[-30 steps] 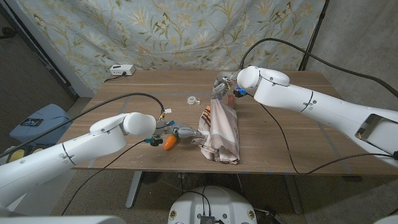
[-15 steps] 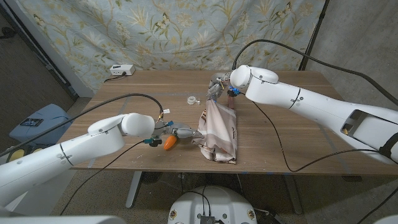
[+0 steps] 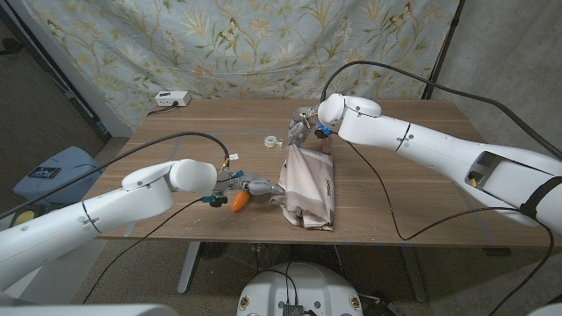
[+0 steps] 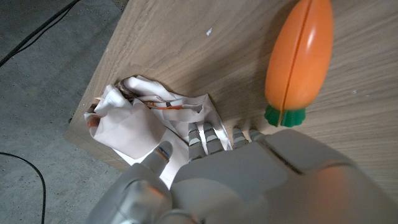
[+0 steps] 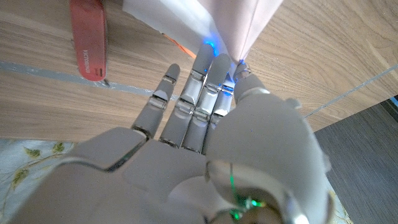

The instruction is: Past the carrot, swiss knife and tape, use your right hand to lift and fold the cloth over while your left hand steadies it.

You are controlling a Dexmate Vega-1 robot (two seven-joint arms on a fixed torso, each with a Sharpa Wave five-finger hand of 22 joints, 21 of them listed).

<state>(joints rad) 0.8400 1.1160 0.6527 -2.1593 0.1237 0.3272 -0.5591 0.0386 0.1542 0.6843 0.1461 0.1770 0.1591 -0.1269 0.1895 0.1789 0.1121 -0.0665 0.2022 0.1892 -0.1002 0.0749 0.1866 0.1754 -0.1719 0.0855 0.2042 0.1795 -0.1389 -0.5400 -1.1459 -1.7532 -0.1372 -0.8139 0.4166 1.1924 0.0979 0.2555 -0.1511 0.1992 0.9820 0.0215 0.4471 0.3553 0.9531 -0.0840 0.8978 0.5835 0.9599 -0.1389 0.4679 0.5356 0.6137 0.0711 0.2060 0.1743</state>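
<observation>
A striped beige cloth (image 3: 309, 183) lies lengthwise near the table's middle front. My right hand (image 3: 304, 123) pinches its far end and holds it lifted above the table; the right wrist view shows the cloth (image 5: 227, 25) running up from between thumb and fingers (image 5: 186, 99). My left hand (image 3: 253, 187) rests open against the cloth's bunched near-left corner (image 4: 134, 118), not gripping it. An orange toy carrot (image 3: 240, 203) (image 4: 298, 56) lies just beside that hand. A red swiss knife (image 5: 87, 37) lies on the wood by my right hand. A small white tape roll (image 3: 272, 140) sits left of the raised cloth.
A white box (image 3: 171, 99) stands at the table's far left corner. Black cables trail over both arms onto the table (image 3: 404, 189). The table's front edge runs just below the cloth. A patterned curtain hangs behind the table.
My right hand has carried the cloth's raised far end to the left, and the hanging cloth has swung left with it. My left hand and the carrot have stayed in place.
</observation>
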